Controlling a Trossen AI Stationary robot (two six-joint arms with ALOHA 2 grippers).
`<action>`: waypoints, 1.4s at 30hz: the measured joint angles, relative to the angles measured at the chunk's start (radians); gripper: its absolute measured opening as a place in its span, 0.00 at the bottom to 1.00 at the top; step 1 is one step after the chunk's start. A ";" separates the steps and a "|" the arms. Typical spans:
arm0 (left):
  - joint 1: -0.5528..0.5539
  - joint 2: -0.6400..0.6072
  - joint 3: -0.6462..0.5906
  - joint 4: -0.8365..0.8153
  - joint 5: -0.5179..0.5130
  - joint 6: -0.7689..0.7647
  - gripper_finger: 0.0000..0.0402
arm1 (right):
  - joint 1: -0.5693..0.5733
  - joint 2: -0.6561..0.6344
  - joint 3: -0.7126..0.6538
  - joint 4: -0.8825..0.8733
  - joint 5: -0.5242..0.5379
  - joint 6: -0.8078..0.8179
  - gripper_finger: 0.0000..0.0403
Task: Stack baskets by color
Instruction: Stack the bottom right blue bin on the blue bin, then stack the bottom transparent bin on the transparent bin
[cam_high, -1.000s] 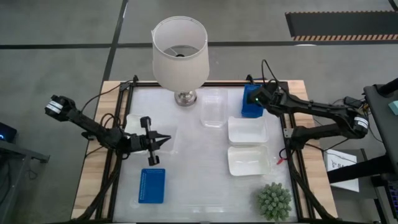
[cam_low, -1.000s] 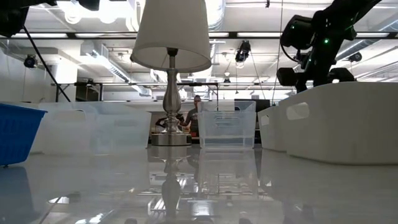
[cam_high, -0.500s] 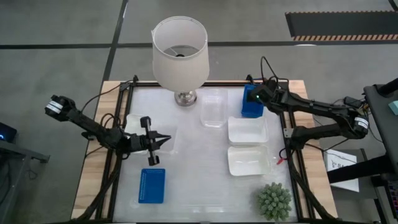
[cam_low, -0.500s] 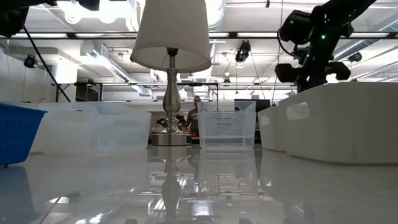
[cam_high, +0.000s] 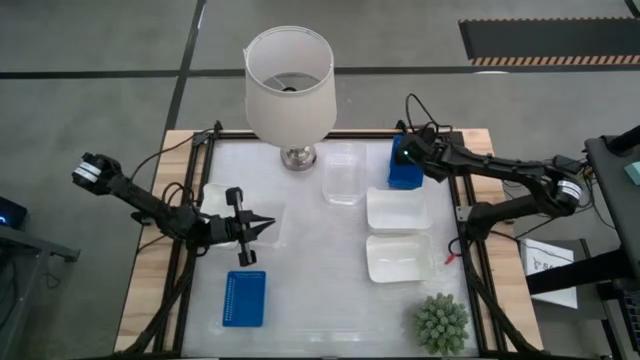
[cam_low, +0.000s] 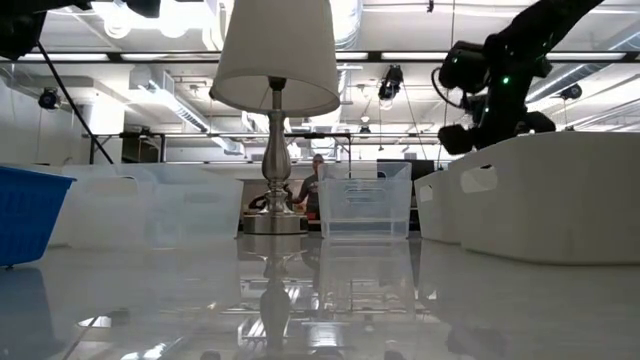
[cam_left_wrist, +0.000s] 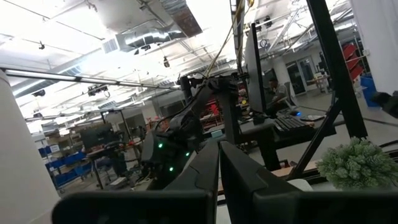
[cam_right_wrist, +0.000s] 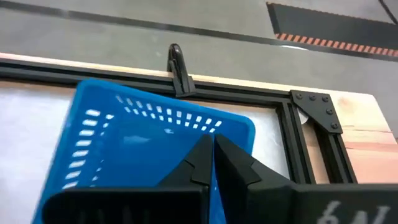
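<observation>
Lighting is pretty even in the overhead shot, soft and diffuse with hardly any shadow on the glossy white tabletop (cam_high: 300, 250), though the whole view looks a bit soft. From table height that surface acts like a mirror: the silver-stemmed lamp with the white shade (cam_low: 277, 60) shows as a smeared reflection, and the nearest strip of table is out of focus. Bright ceiling lights in the room behind blow out to white. The left wrist camera looks into those ceiling fixtures, so there's heavy glare up top and its own dark fingers (cam_left_wrist: 205, 180) are nearly silhouettes, blurry from closeness. The right wrist camera is evenly lit; the bright blue perforated plastic basket (cam_right_wrist: 143, 143) is reasonably sharp, its fingers soft.
</observation>
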 joint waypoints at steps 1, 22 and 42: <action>0.000 0.000 0.000 0.000 0.000 0.000 0.00 | -0.009 0.018 0.000 0.014 0.000 -0.013 0.02; 0.000 0.000 0.000 0.000 0.000 -0.004 0.00 | -0.065 0.162 0.181 0.048 -0.043 -0.162 0.02; 0.000 0.000 0.000 -0.033 -0.026 -0.009 0.00 | 0.003 0.191 0.211 0.031 -0.072 -0.237 0.02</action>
